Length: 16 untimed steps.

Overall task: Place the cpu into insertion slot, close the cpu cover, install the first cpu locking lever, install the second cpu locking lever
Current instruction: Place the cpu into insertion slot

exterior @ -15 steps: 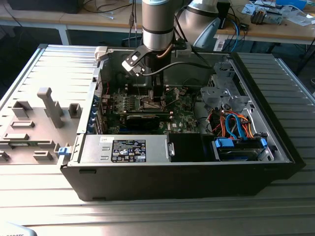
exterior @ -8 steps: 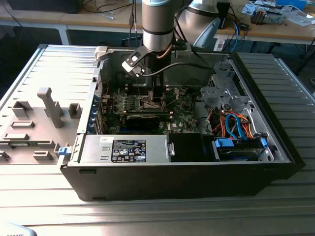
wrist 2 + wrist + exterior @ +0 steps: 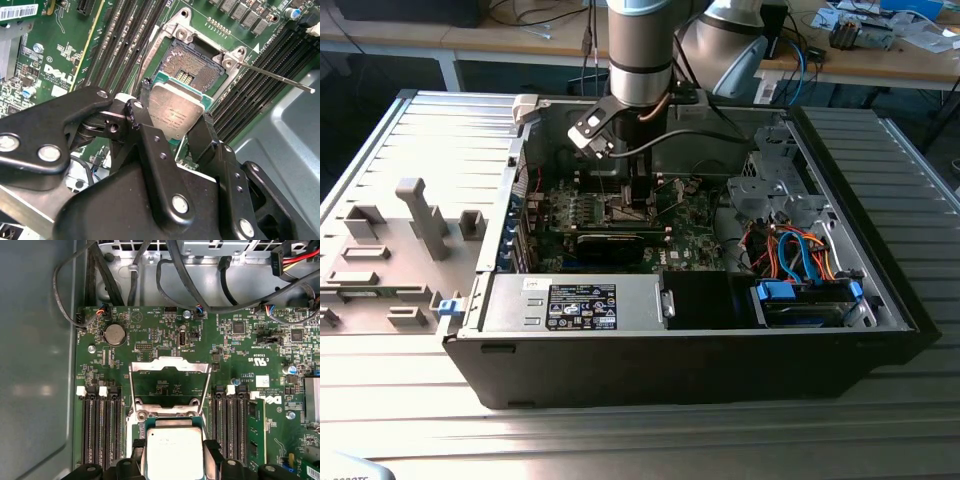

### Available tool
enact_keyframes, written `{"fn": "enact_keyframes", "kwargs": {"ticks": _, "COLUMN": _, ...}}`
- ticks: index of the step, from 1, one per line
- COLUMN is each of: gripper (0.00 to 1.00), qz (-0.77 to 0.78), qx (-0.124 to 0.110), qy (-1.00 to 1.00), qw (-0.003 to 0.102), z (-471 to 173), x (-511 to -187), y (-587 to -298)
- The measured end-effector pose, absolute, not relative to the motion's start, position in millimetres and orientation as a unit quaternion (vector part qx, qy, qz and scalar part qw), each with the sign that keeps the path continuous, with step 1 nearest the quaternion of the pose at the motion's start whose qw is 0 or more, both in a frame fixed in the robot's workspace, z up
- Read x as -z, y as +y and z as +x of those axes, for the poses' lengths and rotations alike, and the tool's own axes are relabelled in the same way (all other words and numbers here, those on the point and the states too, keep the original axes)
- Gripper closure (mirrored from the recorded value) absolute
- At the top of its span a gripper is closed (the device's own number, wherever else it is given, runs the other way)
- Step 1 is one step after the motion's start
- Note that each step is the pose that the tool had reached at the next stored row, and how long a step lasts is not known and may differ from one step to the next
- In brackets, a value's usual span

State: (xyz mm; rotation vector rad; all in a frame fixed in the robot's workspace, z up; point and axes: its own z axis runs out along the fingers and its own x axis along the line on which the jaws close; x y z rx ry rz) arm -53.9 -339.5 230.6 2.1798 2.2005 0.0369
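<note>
The end effector (image 3: 172,120) was closed on the cpu (image 3: 176,111) at two opposite edges, just over the open insertion slot (image 3: 196,67), upper centre of the exterior view. Risk: a skewed or offset descent could bend the socket contacts.

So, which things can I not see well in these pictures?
- Second wrist view: the cpu, held in the pincer, covers part of the insertion slot; whether they touch is unclear.
- First wrist view: the picture's edge cuts off the cpu.
- Exterior view: the arm hides the insertion slot.
</note>
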Motion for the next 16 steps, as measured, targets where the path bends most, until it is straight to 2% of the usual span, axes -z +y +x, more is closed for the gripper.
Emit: {"fn": "enact_keyframes", "kwargs": {"ticks": 16, "gripper": 0.45, "qz": 0.704, "qx": -0.012, "qy": 0.71, "qw": 0.022, "z": -62.4, "x": -222.2, "y": -338.4}}
